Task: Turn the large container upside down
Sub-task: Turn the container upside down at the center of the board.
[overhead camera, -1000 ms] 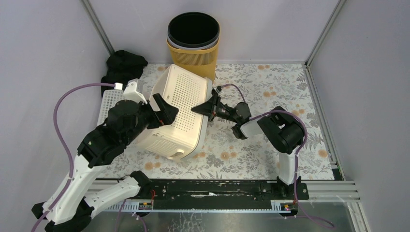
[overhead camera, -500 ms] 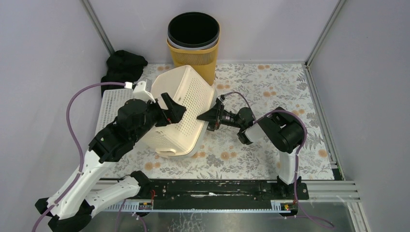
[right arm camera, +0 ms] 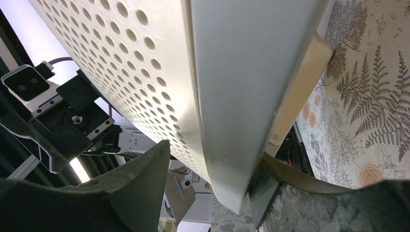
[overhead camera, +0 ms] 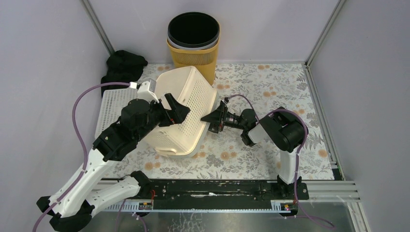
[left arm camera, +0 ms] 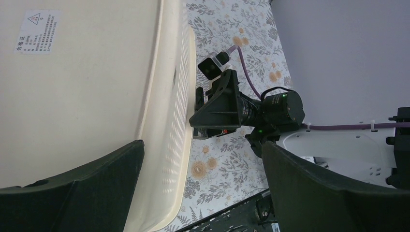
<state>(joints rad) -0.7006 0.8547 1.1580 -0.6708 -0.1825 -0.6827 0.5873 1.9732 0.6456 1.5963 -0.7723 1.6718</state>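
Observation:
The large container (overhead camera: 188, 104) is a cream perforated basket, tipped over on the floral mat with its solid base turned up and to the left. My left gripper (overhead camera: 174, 110) is open, one finger against the base (left arm camera: 87, 87) and the other out over the mat. In the left wrist view the left gripper (left arm camera: 202, 150) holds nothing. My right gripper (overhead camera: 212, 121) is open at the container's right rim. In the right wrist view that rim (right arm camera: 227, 121) runs between the right gripper's (right arm camera: 215, 154) jaws, with a clear gap on the left side.
A yellow bin with a black liner (overhead camera: 193, 41) stands just behind the container. A white perforated panel (overhead camera: 110, 104) lies at the left, with a black cloth (overhead camera: 123, 65) behind it. The floral mat (overhead camera: 270, 92) stretches right, and a metal rail (overhead camera: 217, 188) runs along the front.
The right gripper has opened and let go of the rim, drawing back slightly right. The container has tipped further onto its open side. The left arm has moved right along its base.

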